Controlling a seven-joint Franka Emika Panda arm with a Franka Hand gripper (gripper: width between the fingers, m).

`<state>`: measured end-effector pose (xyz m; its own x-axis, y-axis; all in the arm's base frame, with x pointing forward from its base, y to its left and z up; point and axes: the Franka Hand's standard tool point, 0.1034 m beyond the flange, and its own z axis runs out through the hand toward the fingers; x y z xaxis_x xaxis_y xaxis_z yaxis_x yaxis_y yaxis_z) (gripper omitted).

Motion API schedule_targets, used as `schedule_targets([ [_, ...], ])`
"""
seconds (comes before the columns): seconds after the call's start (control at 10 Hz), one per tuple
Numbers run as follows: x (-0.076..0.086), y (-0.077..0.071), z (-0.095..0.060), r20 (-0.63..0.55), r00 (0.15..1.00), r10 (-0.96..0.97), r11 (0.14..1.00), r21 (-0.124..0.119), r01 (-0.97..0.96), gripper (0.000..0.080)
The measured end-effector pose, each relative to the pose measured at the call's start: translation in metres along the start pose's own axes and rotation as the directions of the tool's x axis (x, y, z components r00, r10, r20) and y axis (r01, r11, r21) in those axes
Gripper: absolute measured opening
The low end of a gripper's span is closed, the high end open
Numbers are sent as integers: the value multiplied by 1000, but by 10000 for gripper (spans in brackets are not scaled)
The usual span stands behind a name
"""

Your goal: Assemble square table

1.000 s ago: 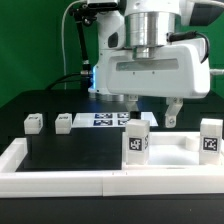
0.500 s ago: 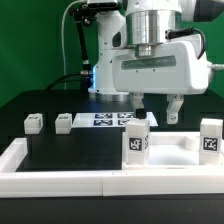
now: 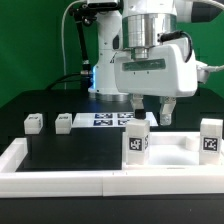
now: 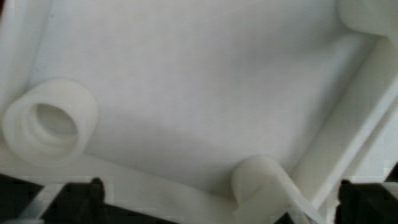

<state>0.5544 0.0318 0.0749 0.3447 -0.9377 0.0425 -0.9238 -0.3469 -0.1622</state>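
Observation:
The square table's white slab (image 3: 170, 150) lies flat at the exterior view's right, inside the border wall. In the wrist view the slab (image 4: 196, 90) fills the picture, with three round raised sockets (image 4: 50, 120) on it. My gripper (image 3: 152, 108) hangs just above the slab, open, with nothing between its fingers (image 3: 168, 111). From the wrist, only the dark tips of the gripper (image 4: 222, 205) show, wide apart. Two small tagged legs (image 3: 33, 122) (image 3: 64, 122) sit on the black table at the left. Two more tagged blocks (image 3: 136, 143) (image 3: 210, 138) stand by the slab.
The marker board (image 3: 108, 119) lies flat behind the slab, under the arm. A low white border wall (image 3: 60, 180) runs along the front and both sides. Black table surface (image 3: 70, 150) shows between the wall and the small legs.
The hand has turned about its upright axis above the slab and shifted slightly left. The jaws stay open, and no part has moved.

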Motion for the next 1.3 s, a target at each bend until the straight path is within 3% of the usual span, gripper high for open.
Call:
schedule_targets([
  [0.1, -8, 5, 2, 18, 998, 62, 998, -20, -62, 649],
  [0.4, -23, 11, 10, 41, 990, 138, 990, -26, -137, 649],
  [1.0, -24, 12, 11, 42, 991, 127, 992, -28, -125, 649],
  [1.3, -45, 26, 19, 61, 963, 264, 961, -103, -257, 649],
])
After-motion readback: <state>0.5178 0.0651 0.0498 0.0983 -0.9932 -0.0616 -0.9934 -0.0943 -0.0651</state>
